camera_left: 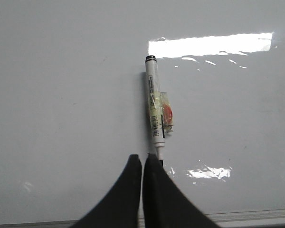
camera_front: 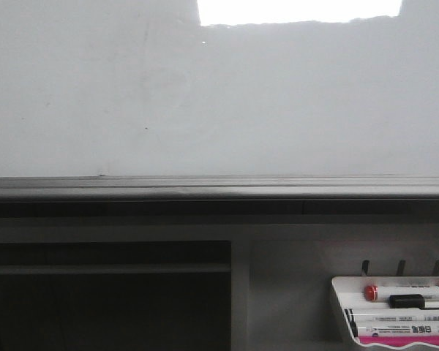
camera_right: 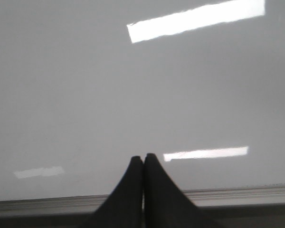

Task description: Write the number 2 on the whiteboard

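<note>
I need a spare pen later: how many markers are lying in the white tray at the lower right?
4, stacked front to back in the tray: a red-capped one farthest back, a black-capped one, a white one, then a pink-banded one. The frame edge may hide more.

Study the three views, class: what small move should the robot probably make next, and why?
Probably bring the left gripper in so the marker tip meets the whiteboard. The left gripper is shut on the marker, which lies roughly flat along the board, and no number 2 shows there. The right gripper is shut and empty, so the left arm looks set to write.
</note>
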Robot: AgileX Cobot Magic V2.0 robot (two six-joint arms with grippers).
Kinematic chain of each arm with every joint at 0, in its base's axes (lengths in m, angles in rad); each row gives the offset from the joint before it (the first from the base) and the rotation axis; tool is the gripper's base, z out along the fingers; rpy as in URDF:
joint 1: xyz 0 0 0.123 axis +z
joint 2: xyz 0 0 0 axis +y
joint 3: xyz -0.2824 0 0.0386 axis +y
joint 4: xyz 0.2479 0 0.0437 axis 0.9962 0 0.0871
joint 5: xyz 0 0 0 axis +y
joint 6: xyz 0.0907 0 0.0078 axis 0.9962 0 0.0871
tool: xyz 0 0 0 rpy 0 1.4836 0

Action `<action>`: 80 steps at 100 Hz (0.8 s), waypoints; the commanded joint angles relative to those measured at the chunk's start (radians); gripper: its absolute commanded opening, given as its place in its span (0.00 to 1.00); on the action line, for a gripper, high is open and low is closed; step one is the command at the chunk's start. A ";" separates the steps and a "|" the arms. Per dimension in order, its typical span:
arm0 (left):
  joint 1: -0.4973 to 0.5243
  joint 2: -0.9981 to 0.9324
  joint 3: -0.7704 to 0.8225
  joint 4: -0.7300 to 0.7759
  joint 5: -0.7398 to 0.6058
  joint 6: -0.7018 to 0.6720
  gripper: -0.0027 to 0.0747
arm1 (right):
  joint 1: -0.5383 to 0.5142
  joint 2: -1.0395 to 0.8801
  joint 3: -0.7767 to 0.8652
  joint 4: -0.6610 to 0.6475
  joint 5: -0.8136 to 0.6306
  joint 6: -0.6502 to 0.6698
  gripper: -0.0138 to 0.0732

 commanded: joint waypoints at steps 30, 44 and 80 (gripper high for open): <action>0.001 -0.026 0.011 -0.007 -0.080 -0.010 0.01 | -0.008 -0.020 0.025 -0.003 -0.079 -0.008 0.08; 0.001 -0.026 0.011 -0.012 -0.094 -0.011 0.01 | -0.008 -0.020 0.023 -0.003 -0.114 -0.008 0.08; 0.001 0.008 -0.254 -0.087 0.134 -0.011 0.01 | -0.008 0.036 -0.249 -0.047 0.235 -0.010 0.08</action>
